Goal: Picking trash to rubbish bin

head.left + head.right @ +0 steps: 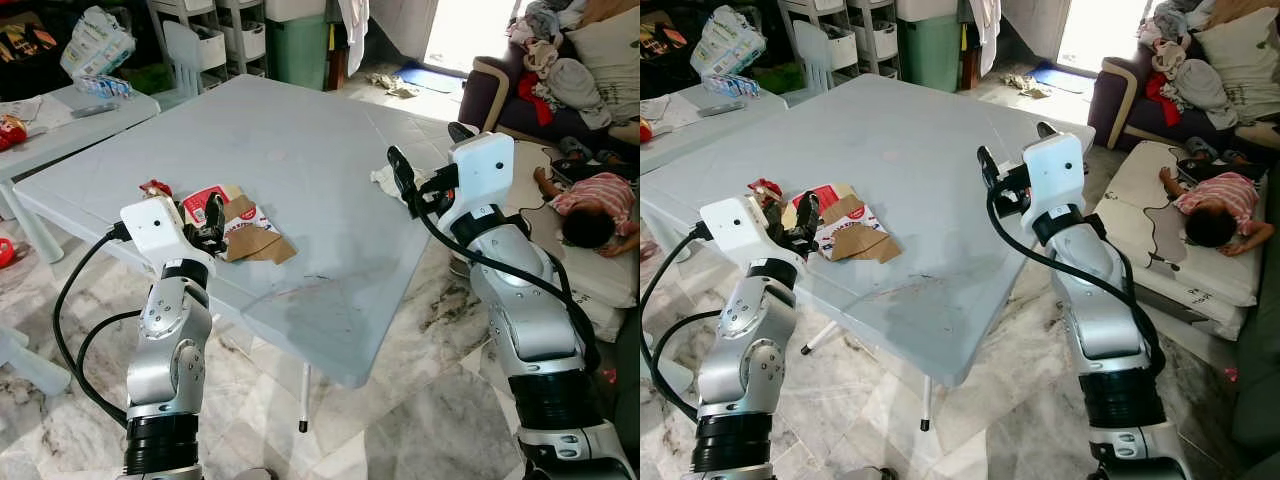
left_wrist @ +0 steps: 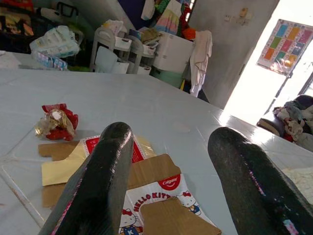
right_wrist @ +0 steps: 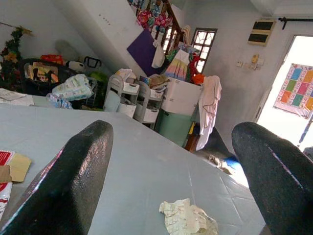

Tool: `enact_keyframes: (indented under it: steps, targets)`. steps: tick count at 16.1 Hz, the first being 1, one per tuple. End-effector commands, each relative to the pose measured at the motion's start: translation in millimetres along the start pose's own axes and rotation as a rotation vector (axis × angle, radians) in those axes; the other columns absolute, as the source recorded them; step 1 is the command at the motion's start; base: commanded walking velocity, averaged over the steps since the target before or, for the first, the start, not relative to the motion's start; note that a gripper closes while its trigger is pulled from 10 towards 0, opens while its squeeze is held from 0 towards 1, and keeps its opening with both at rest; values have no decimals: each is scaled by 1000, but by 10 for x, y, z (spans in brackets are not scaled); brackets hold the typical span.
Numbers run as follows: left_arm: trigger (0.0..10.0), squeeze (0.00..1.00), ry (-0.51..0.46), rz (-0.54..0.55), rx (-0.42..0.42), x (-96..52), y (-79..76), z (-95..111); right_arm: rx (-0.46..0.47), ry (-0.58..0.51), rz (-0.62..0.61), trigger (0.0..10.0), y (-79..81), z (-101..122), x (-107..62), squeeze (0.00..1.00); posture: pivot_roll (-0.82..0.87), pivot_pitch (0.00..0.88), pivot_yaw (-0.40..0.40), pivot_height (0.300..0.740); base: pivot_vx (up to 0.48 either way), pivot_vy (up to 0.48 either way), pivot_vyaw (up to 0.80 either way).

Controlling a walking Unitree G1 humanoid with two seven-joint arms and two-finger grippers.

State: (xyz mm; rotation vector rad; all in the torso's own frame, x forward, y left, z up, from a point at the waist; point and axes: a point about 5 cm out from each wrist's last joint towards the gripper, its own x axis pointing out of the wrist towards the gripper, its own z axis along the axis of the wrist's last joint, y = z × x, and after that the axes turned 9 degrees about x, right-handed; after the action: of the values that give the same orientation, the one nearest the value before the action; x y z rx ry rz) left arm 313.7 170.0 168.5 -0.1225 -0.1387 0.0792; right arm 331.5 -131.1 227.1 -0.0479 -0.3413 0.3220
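Note:
A flattened cardboard toothpaste box [image 1: 245,228] lies near the front left edge of the grey table [image 1: 300,150]. A crumpled red wrapper [image 1: 155,188] sits just left of the box. My left gripper [image 1: 210,228] hangs open right over the box's near end, and its fingers [image 2: 105,171] point level above the printed cardboard [image 2: 156,188] without touching it. At the table's right edge lies a crumpled white paper [image 3: 188,218]. My right gripper [image 1: 430,158] stands open well above and beside that paper [image 1: 383,180], holding nothing.
A green bin [image 1: 300,48] stands beyond the table beside white plastic shelves [image 1: 205,40]. A second table [image 1: 70,115] is at the left. On the right, a person [image 1: 595,205] lies on a mattress before a sofa [image 1: 545,70] piled with clothes.

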Motion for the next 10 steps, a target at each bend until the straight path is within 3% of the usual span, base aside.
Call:
enact_keyframes:
  steps: [1, 10]
  targets:
    - [10000, 0, 7, -3, -8, 23, -19, 6, -15, -10, -7, 10000, -25, 46, -11, 0, -34, 0, -45, 740, 0, -341, 0]
    - [10000, 0, 15, 5, -2, 18, 9, -13, -10, 6, -6, 10000, -20, 15, -21, 0, -28, 0, -51, 740, 27, -351, 0]
